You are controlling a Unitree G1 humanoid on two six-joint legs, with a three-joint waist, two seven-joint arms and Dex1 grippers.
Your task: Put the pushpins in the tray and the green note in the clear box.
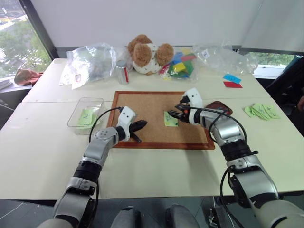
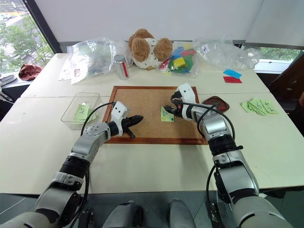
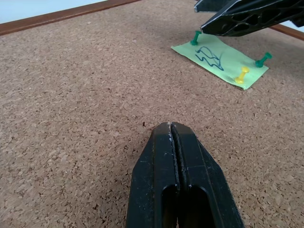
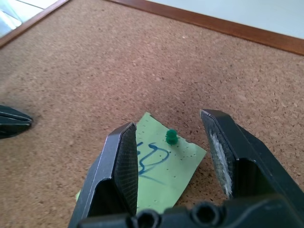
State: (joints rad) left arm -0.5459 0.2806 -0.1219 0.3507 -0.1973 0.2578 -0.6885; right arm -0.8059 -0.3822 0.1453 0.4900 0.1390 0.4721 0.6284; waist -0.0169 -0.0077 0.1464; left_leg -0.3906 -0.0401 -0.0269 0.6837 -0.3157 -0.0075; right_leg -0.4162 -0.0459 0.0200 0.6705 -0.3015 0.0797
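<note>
A white counter carries a framed cork board. Nearest, at the board's left edge, the left tool rests with its fingers pressed shut, holding nothing. At the board's middle lies the green note, fixed by green and yellow pushpins. The right tool hovers over it, fingers apart around one green pin. Right of the board sits the tray; left, the clear box.

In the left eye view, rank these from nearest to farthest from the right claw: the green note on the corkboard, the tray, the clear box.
1. green note: on the corkboard, at the right claw tips.
2. tray: just off the corkboard's right edge.
3. clear box: far side, left of the corkboard.
</note>
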